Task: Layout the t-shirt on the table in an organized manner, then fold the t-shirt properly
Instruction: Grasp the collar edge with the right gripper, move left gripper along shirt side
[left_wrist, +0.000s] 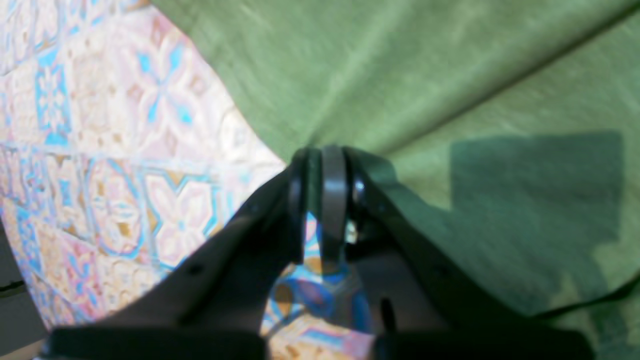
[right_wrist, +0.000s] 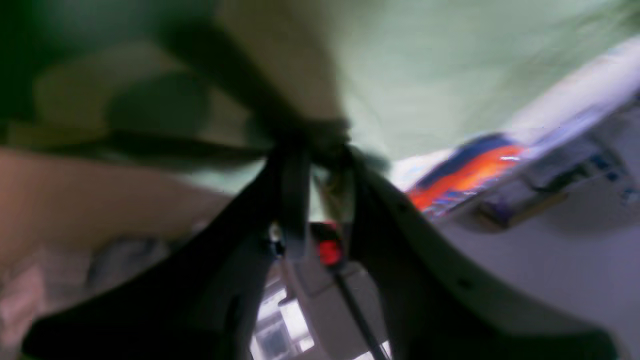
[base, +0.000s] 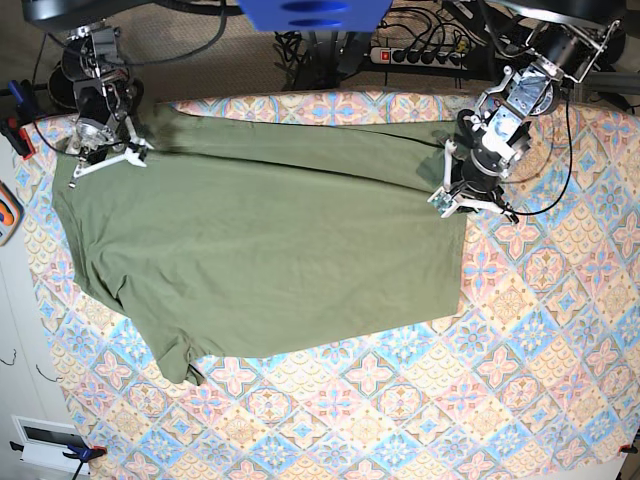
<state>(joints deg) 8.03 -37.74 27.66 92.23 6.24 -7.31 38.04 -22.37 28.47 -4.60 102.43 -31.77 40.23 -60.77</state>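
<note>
Patterned surface (base: 520, 330) carried the t-shirt (base: 270, 250) spread wide; your left tool (base: 452, 200) and right tool (base: 100, 155) each pinched one edge, probably so you could pull it flat.

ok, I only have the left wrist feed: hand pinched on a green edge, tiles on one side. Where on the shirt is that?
Observer: In the base view the left hand grips the t-shirt at its far corner on that view's right, where the cloth meets the bare table.
Operator: And the right hand?
Observer: The right hand is at the opposite far corner, on the base view's left, and the shirt edge there looks lifted towards it.
Operator: Shirt flat otherwise?
Observer: Mostly spread out. A long fold runs along the far edge between the two hands, and one sleeve sticks out at the near left.
</note>
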